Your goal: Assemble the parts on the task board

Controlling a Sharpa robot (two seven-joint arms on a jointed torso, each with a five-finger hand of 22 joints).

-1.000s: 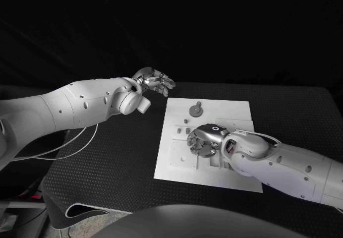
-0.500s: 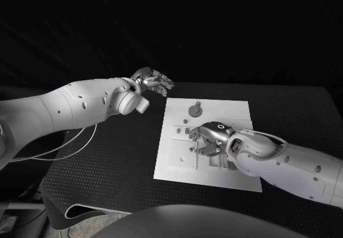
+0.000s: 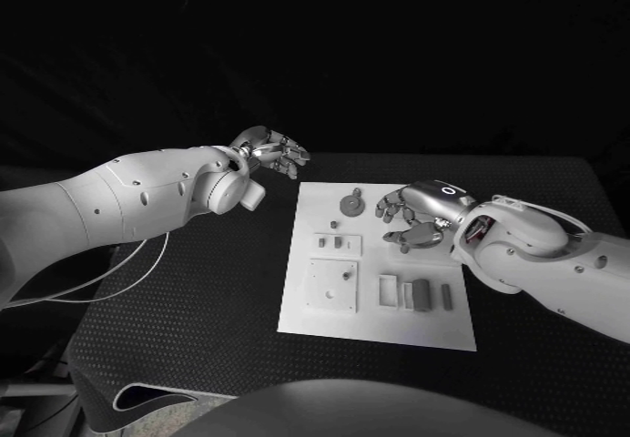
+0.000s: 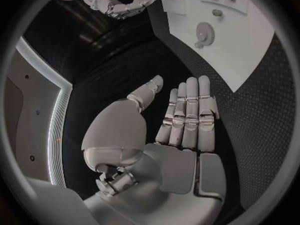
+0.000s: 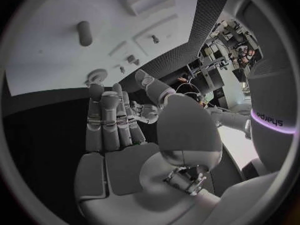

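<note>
- The black worktop point(image 3: 184, 300) carries the white task board point(image 3: 381, 314) at its centre, seen from the head view.
- On the board the grey parts lie apart: a round gear-like part point(image 3: 354, 201) at about 12 o'clock, a square plate part point(image 3: 332, 285) at 8 o'clock, and narrow block parts point(image 3: 421, 293) at 5 o'clock.
- The right hand point(image 3: 418, 217) hovers over the board's 2 o'clock area, fingers apart and grasping nothing, as far as the wrist view shows; its palm looks bare.
- The left hand point(image 3: 273, 148) hangs off the board at 11 o'clock, released, fingers straight and empty.
- Judged from this, the step in hand is between picks: no part is held, and several look unassembled.
- The next move probably calls for lowering the right hand onto a loose part, perhaps the upright peg beneath it, with a fine fingertip pinch.
</note>
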